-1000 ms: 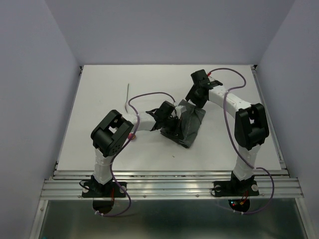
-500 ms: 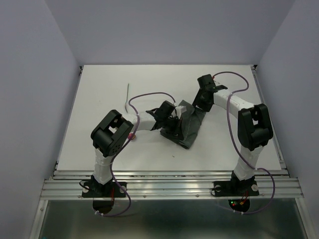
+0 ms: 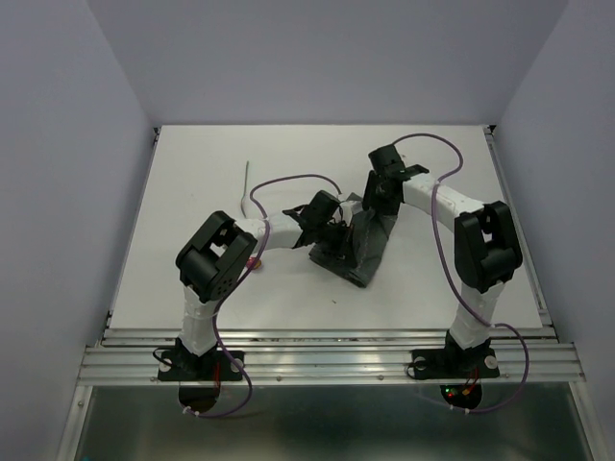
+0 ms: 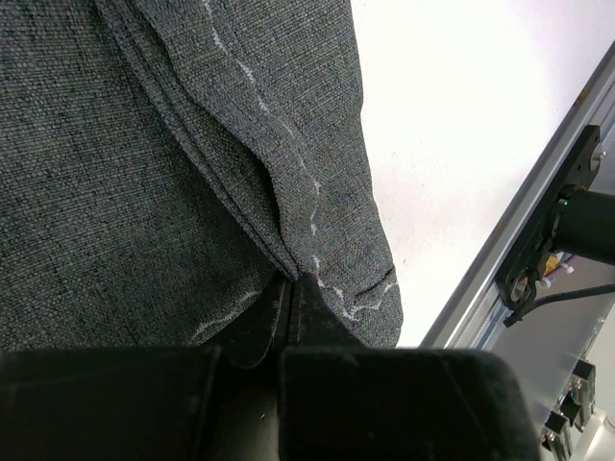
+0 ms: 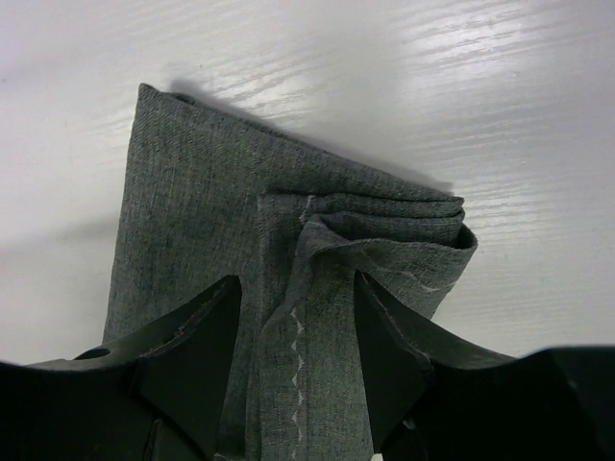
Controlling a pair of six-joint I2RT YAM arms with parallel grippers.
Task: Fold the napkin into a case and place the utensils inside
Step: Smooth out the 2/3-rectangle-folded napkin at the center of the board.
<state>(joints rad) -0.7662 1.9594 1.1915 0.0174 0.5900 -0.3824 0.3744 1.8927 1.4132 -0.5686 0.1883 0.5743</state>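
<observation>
The napkin (image 3: pixel 363 254) lies folded near the middle of the counter (image 3: pixel 192 279). The left claw (image 4: pixel 293 286) is shut tight on a fold at the napkin's left side, by the pale stitching. The right claw (image 5: pixel 296 280) is at the napkin's far end. Its jaws are partly apart, one on each side of a raised fold, not squeezing it. Both arms crowd over the napkin, and a purple cable (image 3: pixel 288 181) loops just left of it. A thin grey stick (image 3: pixel 247 179) lies well to the left of the napkin, farther back. White counter spreads all round the napkin. In front, past a strip of counter, runs a metal rail (image 3: pixel 327 351).
</observation>
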